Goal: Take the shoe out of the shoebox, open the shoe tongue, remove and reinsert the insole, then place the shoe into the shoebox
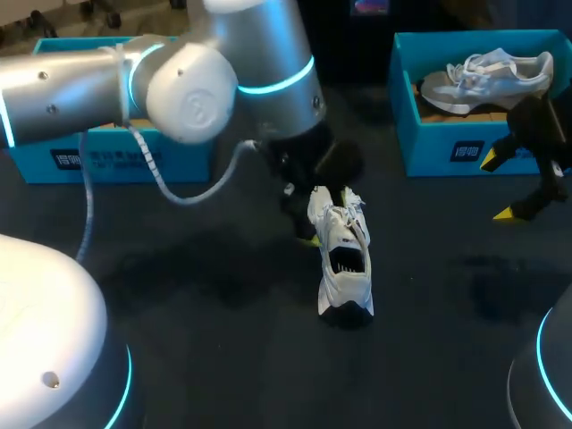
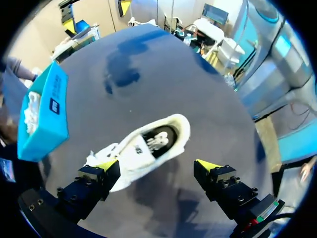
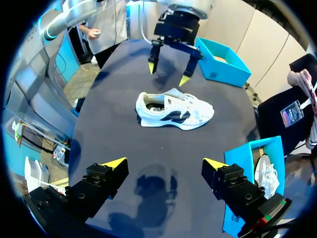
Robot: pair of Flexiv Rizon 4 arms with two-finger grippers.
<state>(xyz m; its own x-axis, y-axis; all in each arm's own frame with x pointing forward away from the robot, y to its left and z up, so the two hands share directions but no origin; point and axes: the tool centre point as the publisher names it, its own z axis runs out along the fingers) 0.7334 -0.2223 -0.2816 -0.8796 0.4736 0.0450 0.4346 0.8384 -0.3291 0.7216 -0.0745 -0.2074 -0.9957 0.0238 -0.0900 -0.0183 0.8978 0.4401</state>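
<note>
two white shoes: one shoe [image 1: 342, 259] on its sole mid-table, a second shoe [image 1: 487, 79] inside the right shoebox [image 1: 447, 147]. two blue boxes, the left shoebox [image 1: 107, 159] and the right one, both along the far edge. left gripper [image 2: 157, 164] spread wide, holding nothing, over the loose shoe's toe. right gripper [image 3: 166, 163] also wide and empty, just beside the right shoebox. dark table [image 1: 223, 295] shows all round the loose shoe.

A dark, matte surface [image 1: 206, 295] spreads across the head view. Soft, blurred shadows darken it in two patches, one toward 8 o'clock from its middle, another toward 4 o'clock. In both wrist views the same surface reads dark grey, with a dull, even sheen.
</note>
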